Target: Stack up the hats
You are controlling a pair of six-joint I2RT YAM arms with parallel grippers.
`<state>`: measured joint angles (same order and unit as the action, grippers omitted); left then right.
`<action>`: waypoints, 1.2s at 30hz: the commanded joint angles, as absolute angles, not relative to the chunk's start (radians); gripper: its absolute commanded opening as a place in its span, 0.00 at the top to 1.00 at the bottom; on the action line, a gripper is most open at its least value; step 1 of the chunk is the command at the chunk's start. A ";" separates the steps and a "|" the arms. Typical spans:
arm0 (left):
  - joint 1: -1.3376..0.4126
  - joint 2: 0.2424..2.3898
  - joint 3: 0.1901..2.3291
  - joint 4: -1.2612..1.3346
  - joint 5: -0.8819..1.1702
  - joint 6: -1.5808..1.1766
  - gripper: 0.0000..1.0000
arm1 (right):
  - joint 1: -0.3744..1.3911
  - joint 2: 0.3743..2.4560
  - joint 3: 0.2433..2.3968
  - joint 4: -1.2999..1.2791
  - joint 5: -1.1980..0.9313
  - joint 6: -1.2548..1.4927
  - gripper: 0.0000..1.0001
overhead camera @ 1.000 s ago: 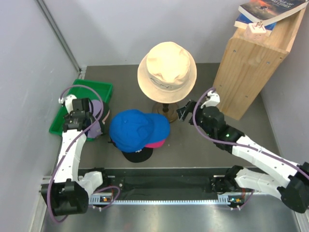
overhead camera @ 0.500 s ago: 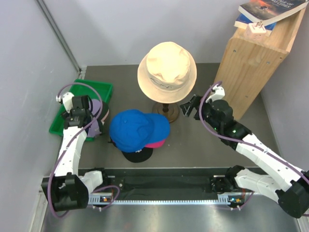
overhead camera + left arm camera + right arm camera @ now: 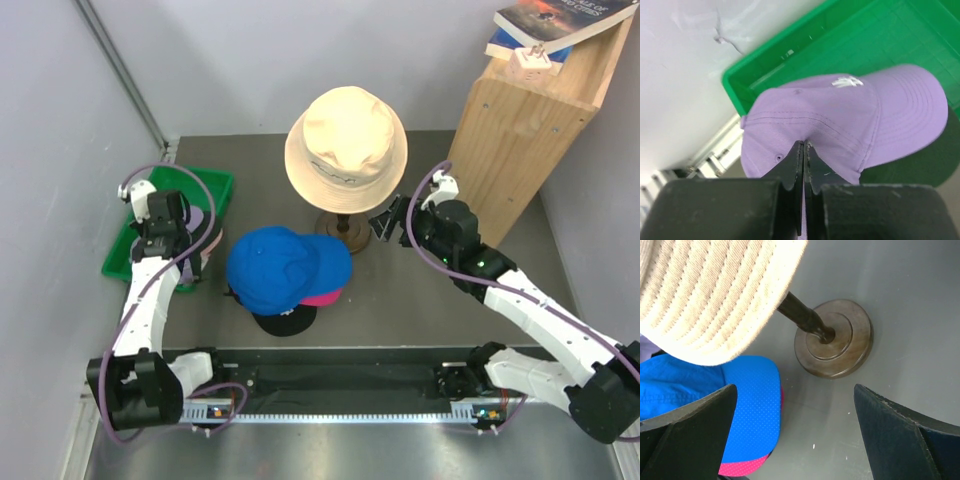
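A lavender hat (image 3: pixel 850 115) with a small white logo lies at the edge of the green tray (image 3: pixel 880 35). My left gripper (image 3: pixel 804 144) is shut, and its tips pinch the cloth at the back of the crown. From above, the left gripper (image 3: pixel 153 240) hides most of the lavender hat (image 3: pixel 203 222). In the middle of the table, a blue hat (image 3: pixel 280 268) tops a magenta hat (image 3: pixel 325 297) and a black hat (image 3: pixel 285 320). My right gripper (image 3: pixel 385 225) hangs open over bare table (image 3: pixel 800 440), just right of the stand's base.
A cream bucket hat (image 3: pixel 345 145) sits on a wooden stand whose round base (image 3: pixel 835 337) is just beyond my right gripper. A tall wooden box (image 3: pixel 520 140) with books (image 3: pixel 550 20) on top stands at the back right. The green tray (image 3: pixel 215 185) is against the left wall.
My left gripper has closed on the lavender hat's crown. The right arm has risen a little, staying open near the stand's base.
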<state>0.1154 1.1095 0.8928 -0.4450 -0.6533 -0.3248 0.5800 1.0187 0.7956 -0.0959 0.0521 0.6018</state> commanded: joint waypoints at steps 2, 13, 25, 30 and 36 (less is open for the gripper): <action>0.123 1.098 0.992 -0.282 -0.744 -0.145 1.00 | 0.566 1.025 0.851 -0.063 0.021 0.591 0.01; 0.124 1.150 1.104 -0.115 -0.792 0.040 1.00 | 0.561 1.014 0.848 -0.063 0.011 0.601 0.01; 0.121 1.140 1.226 -0.133 -0.637 0.049 1.00 | 0.555 0.982 0.902 -0.104 0.018 0.618 0.01; 0.117 1.066 1.269 -0.155 -0.319 -0.063 1.00 | 0.555 0.974 0.968 -0.100 -0.023 0.681 0.02; 0.109 0.983 1.289 -0.150 0.063 -0.181 1.00 | 0.558 0.989 0.983 -0.008 -0.136 0.843 0.02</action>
<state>0.1150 1.0451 1.2373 -0.1951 -0.2886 -0.0803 0.5663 0.9955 0.9375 -0.0986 -0.0422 0.7177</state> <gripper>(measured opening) 0.010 0.984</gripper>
